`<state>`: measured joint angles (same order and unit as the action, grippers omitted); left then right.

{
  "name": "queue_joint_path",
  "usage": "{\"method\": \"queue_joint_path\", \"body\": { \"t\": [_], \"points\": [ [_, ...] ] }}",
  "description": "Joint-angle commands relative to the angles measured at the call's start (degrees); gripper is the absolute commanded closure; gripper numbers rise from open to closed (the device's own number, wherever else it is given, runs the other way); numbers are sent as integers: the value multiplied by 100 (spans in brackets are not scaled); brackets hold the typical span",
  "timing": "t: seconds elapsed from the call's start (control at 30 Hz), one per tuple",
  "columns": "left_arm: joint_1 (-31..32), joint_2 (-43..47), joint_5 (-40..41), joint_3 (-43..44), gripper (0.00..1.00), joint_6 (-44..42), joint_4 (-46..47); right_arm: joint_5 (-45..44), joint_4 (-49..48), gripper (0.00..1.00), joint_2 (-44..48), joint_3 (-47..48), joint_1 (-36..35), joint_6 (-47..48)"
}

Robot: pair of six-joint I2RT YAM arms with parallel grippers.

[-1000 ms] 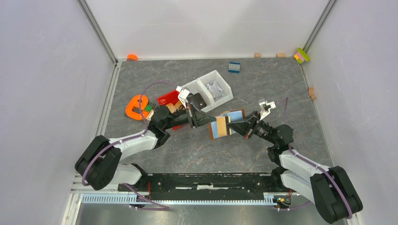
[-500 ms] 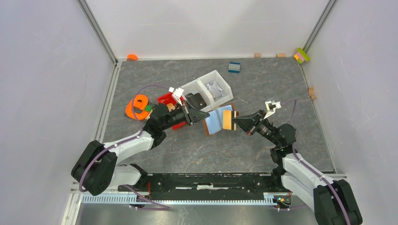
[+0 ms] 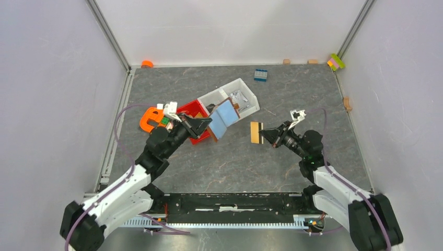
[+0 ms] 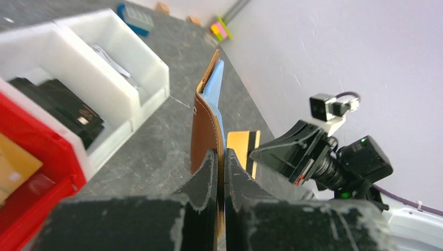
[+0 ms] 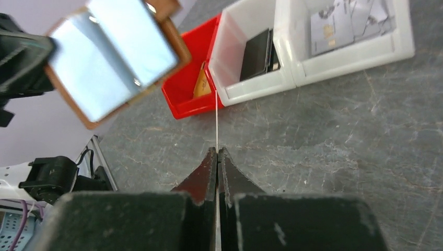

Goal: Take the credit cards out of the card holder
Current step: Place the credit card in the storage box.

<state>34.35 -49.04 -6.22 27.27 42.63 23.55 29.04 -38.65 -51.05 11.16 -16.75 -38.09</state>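
Observation:
My left gripper (image 3: 208,124) is shut on the brown card holder (image 3: 215,130), held tilted in the air in front of the red bin. The holder's inner face is pale blue. In the left wrist view the card holder (image 4: 205,125) stands edge-on between my left gripper's (image 4: 220,155) fingers, its blue inside (image 4: 219,83) behind the brown cover. My right gripper (image 3: 264,134) is shut on the orange-tan credit card (image 3: 255,132), clear of the holder with a gap between them. The right wrist view shows that card (image 5: 216,117) as a thin edge-on line in the right gripper (image 5: 217,151).
A red bin (image 3: 189,110) and a white two-compartment bin (image 3: 248,102) stand behind the holder; a black wallet-like item (image 5: 256,55) lies in the white bin. An orange object (image 3: 150,119) sits at left. A blue block (image 3: 260,75) and coloured blocks (image 3: 336,61) lie near the back wall.
The left arm has drawn back to the left with the holder. The orange-tan card has slid out of the holder and stays in the right gripper.

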Motion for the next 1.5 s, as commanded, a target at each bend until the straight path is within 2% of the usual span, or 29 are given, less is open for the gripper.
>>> {"method": "queue_joint_path", "body": {
  "t": [0.0, 0.13, 0.33, 0.67, 1.1, 1.27, 1.33, 1.4, 1.47],
  "points": [
    [83, 933, 1364, -309, 98, -159, -232, 65, -291, 100, -812, 569, -346, 97],
    [309, 1884, 2164, -631, 98, -124, -219, -48, -243, 100, -1716, 1287, -1089, 199],
    [553, 2597, 2590, -782, 98, -156, -246, -330, 309, 100, -2890, 2480, -1756, 446],
    [627, 2883, 2592, -848, 98, -71, -228, -435, 607, 100, -4669, 4142, -2213, 257],
    [635, 2977, 2443, -925, 98, -25, -184, -1342, 1554, 99, -6344, 6193, -2760, 495],
    [635, 3077, 2469, -960, 98, -37, -180, -1364, 1710, 99, -6973, 6931, -2880, 586],
    [635, 3083, 2476, -960, 98, -44, -175, -1349, 1810, 96, -7149, 7205, -2929, 639],
    [635, 3075, 2478, -960, 98, -53, -175, -1381, 1976, 82, -7256, 7411, -2984, 709],
    [637, 3083, 2476, -956, 98, -53, -176, -1497, 2091, 72, -7214, 7433, -3016, 812]
  ]
}}
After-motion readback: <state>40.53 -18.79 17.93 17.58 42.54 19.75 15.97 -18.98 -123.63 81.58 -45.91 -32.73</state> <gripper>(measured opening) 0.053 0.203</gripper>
